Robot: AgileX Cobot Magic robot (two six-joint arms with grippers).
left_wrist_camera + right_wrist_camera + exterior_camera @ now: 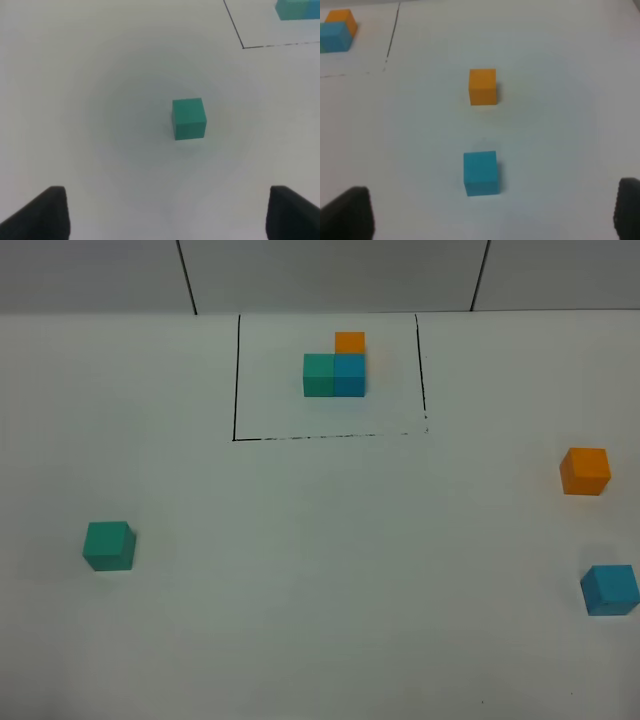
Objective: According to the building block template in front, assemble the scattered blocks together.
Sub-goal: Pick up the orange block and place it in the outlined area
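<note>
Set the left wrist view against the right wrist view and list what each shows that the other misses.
Left wrist only: the loose teal cube, alone on the table, and the left gripper, open. Right wrist only: the loose orange cube and blue cube, apart, and the right gripper, open. Both: the white table, a stretch of the black frame line and a corner of the template.

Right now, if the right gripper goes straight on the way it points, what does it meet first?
Probably the loose blue cube, roughly centred ahead of the open right gripper. The loose orange cube sits further along the same line. The gripper's height is unclear, so it might pass over.
</note>
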